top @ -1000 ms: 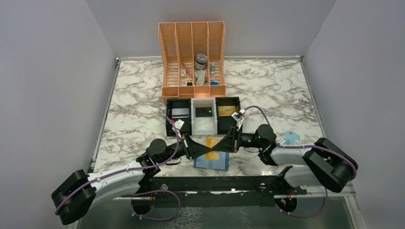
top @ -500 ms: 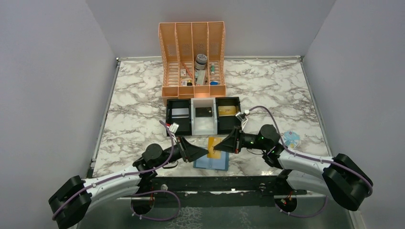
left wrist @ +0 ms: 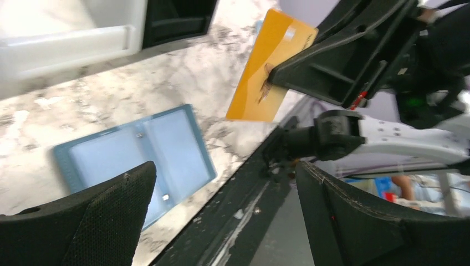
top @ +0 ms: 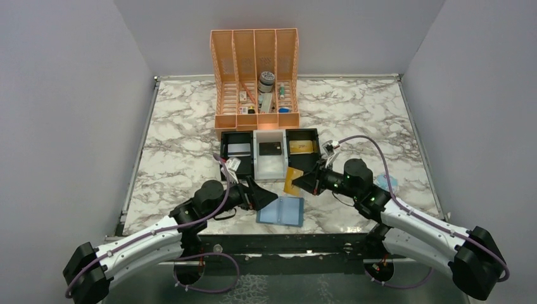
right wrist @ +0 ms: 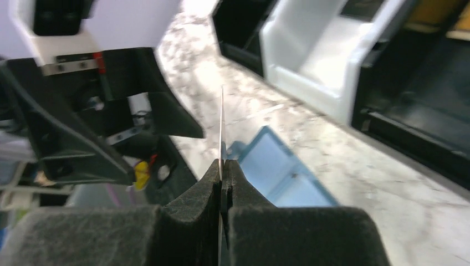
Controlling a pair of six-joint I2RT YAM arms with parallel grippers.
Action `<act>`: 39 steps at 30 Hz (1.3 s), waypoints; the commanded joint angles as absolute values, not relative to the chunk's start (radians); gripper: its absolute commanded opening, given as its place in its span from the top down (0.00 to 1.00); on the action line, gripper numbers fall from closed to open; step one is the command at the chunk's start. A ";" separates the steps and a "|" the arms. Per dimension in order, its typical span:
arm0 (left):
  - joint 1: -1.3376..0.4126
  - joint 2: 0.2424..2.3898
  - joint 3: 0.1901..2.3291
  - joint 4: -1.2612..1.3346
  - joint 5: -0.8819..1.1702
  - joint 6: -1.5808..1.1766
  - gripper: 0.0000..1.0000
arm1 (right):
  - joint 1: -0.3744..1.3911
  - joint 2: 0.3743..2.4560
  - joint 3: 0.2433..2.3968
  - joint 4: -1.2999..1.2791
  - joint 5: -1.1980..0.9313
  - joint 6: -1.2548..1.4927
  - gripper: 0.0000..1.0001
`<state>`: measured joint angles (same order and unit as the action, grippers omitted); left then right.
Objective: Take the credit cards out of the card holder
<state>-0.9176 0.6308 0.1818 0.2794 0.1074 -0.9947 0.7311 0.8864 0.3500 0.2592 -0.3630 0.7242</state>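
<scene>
Top external view: the right gripper [top: 303,182] pinches one gold credit card [top: 292,181] in the air above the marble table [top: 183,139], near the blue card holder [top: 282,211], which lies open and flat. Just beside it, the left gripper [top: 265,196] gapes wide, holding nothing. Right wrist view shows the credit card edge-on between closed pads; left wrist view shows its gold face

Robot lab test cell. Plain grey walls [top: 63,126] box in marble-pattern tabletop [top: 183,145] on three sides. Left arm [top: 145,240] and right arm [top: 418,231] bolted to black rail [top: 285,244] at near edge, purple cables [top: 358,137] exposed. Staged desk props: orange file organiser [top: 255,76], black-and-white tray [top: 269,166].
</scene>
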 commanded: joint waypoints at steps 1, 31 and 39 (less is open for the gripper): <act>-0.915 0.614 0.320 -0.105 -0.041 -0.875 0.01 | 0.725 0.849 0.438 0.041 -0.094 0.586 0.99; -0.915 0.570 0.305 -0.232 -0.144 -0.873 0.01 | 0.726 1.196 0.701 0.116 0.177 -0.074 0.99; -0.915 0.572 0.286 -0.228 -0.146 -0.868 0.01 | 0.727 1.340 0.719 0.154 0.250 -0.305 0.98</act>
<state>-0.9176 0.5793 0.2970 -0.2192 -0.1219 -0.8829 0.7292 1.2709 0.7036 0.0975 0.2138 -0.1398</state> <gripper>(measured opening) 0.990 0.016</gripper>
